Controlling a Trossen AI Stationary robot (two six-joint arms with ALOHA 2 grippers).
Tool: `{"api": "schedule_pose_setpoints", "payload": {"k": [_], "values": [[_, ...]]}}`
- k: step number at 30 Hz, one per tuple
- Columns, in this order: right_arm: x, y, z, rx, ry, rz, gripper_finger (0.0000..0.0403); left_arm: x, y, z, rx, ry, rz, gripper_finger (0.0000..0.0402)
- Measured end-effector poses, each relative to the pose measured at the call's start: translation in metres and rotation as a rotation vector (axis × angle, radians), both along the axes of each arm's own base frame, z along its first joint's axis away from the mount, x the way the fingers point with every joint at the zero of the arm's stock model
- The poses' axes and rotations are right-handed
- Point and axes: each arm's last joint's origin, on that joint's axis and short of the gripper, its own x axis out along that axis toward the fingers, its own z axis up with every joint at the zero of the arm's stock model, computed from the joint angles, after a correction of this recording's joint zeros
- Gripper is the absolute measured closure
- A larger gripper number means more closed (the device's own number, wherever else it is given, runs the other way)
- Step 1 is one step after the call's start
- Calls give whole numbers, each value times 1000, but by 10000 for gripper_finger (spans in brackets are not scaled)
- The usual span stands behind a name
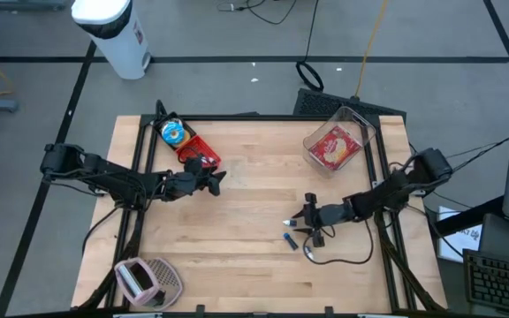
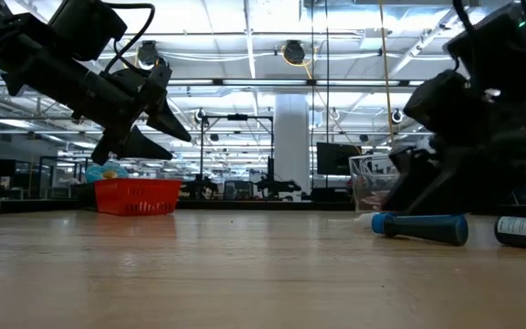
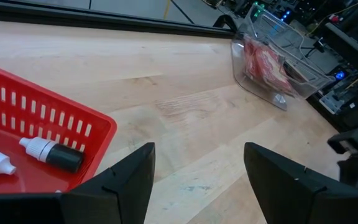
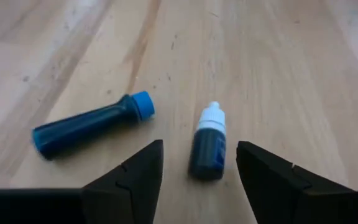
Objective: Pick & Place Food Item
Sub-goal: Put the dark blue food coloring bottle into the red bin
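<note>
Between my right gripper's (image 4: 197, 165) parted fingers lies a small dark dropper bottle (image 4: 207, 151), untouched, with a blue tube (image 4: 92, 124) at its ten o'clock. My left gripper (image 3: 197, 180) hangs open beside the red basket (image 3: 73, 134).

Red slotted basket (image 3: 42, 118) — blue tube (image 4: 92, 124), dark white-capped dropper bottle (image 4: 208, 149) — pale wood table (image 1: 254, 265)

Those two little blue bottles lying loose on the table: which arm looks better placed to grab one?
The right. The right gripper hangs open just over the small dropper bottle, with the blue tube beside it. The left gripper waits open by the red basket, across the table.
</note>
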Motion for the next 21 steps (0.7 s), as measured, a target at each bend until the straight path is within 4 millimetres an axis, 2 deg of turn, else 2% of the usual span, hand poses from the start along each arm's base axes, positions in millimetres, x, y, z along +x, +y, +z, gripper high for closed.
{"api": "schedule_pose_setpoints", "payload": {"k": [4,8,21], "values": [[8,2,-11,-26,6,13,209,0,0,0,0,1,0,153],[12,3,-16,-42,18,22,229,0,0,-1,0,9,0,153],[6,1,-3,-101,54,58,336,-1,0,-2,-22,10,10,153]]}}
